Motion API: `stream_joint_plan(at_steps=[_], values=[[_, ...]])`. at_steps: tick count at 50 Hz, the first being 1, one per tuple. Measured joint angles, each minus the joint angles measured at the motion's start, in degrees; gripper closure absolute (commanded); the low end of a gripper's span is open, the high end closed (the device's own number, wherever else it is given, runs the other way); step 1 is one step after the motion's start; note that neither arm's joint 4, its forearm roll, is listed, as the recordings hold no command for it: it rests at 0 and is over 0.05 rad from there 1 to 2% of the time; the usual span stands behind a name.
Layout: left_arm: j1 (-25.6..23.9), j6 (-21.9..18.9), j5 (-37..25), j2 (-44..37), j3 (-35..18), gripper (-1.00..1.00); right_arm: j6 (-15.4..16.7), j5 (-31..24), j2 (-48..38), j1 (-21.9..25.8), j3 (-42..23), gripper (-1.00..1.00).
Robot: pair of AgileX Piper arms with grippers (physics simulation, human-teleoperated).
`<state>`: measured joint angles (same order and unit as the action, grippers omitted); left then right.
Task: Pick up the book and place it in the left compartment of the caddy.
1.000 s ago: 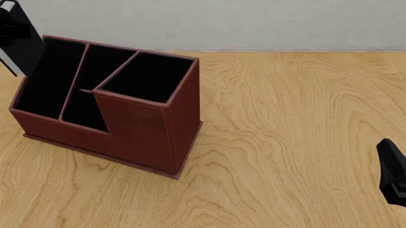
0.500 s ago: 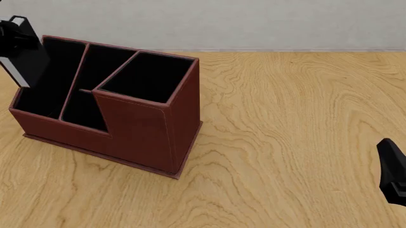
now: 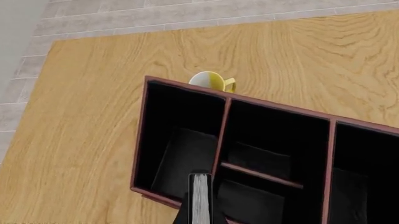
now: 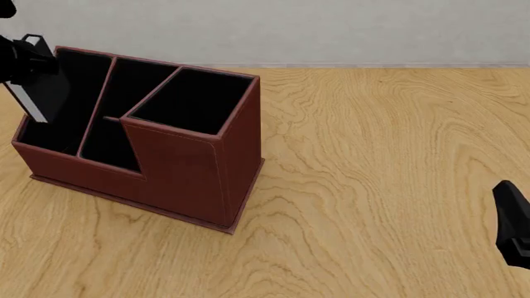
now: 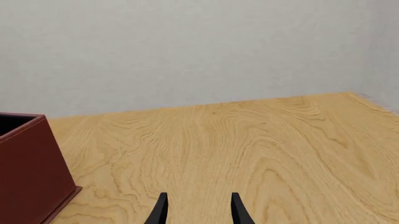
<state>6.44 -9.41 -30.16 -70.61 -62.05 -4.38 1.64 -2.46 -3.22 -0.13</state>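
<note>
1. Two arms work a wooden table (image 4: 373, 155); the left gripper (image 4: 25, 59) pinches the book (image 4: 37, 93), tilted, above the left compartment (image 4: 58, 99) of the caddy (image 4: 182, 174).
2. The book's white page edge faces the left wrist camera, directly over the caddy.
3. A yellow cup (image 3: 212, 81) sits just behind the caddy.
4. The right gripper (image 5: 197, 210) hangs spread and empty, well apart from the caddy.
</note>
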Motion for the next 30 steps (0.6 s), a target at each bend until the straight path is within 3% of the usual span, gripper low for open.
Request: stream_joint_plan(at_steps=[30], values=[[0.8, 0.6, 5.9, -2.2, 4.1, 1.00, -0.2, -0.6, 0.8, -0.4, 0.0, -1.00]])
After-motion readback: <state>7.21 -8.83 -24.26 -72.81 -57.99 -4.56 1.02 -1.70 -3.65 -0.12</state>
